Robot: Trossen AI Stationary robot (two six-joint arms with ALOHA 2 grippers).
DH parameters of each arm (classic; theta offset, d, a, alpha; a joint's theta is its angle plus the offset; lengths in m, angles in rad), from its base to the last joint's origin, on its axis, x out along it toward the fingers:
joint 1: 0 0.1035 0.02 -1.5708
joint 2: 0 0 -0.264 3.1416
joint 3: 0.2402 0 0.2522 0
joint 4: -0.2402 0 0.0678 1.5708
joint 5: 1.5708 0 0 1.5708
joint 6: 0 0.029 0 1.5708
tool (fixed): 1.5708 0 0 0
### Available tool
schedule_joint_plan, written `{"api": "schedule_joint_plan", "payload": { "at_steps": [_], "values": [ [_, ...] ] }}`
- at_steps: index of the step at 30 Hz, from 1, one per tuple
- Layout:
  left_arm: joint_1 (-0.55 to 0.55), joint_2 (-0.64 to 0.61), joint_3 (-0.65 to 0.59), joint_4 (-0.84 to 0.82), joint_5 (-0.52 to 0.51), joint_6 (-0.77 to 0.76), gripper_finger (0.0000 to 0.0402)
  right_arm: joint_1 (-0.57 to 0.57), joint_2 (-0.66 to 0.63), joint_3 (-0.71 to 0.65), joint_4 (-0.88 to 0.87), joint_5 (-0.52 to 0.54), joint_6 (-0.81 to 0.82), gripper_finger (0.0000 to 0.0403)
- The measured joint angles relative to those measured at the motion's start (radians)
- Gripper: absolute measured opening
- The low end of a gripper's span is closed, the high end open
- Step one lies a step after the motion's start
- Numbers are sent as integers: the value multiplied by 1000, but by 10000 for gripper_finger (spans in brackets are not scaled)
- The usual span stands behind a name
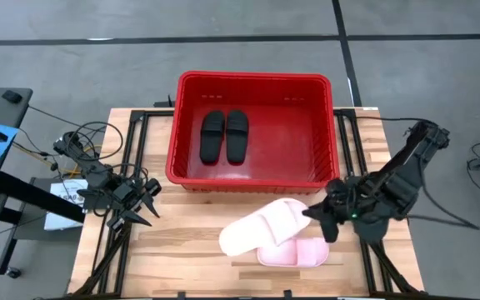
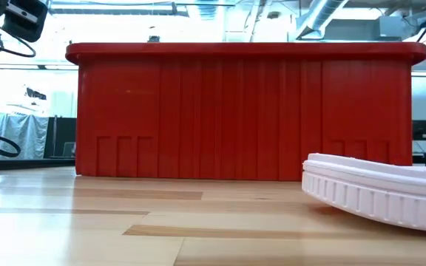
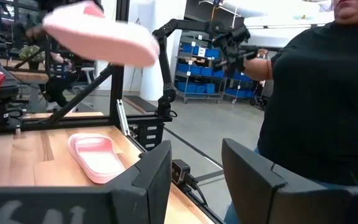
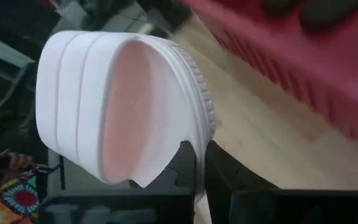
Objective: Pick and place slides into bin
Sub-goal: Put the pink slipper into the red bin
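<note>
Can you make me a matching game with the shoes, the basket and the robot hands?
Things:
1. black slides
2. lifted pink slide
3. other pink slide
4. left gripper

Places or states:
A. lying flat on the wooden table
B. open and holding nothing
C. side by side inside the red bin
D. pinched at one end by the right gripper

Pairs: 1-C, 2-D, 3-A, 4-B

Two matte black jointed arms trailing thin black cables, each ending in an angular, dark, two-fingered claw (image 1: 322, 218).
</note>
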Motion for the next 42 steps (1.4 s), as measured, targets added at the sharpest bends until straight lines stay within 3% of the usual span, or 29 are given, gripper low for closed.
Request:
{"api": "schedule_joint_plan", "payload": {
  "at_steps": [11,15,27,30,34,42],
  "values": [
    [0,0,0,0,0,-30,132,-23,0,338,-502,187,-67,0],
    [0,0,0,0,0,-30,132,-72,-1,446,-622,252,-181,0],
    [0,0,0,-1,0,-30,132,-503,-2,691,-617,259,-688,0],
    [0,0,0,-1,0,-30,132,-650,-2,728,-567,191,-857,0],
    [0,0,0,0,-21,-30,132,-867,-2,745,-420,24,-1127,1],
    [0,0,0,6,-87,-30,132,-1327,61,746,-256,-454,-1497,1]
  ]
}}
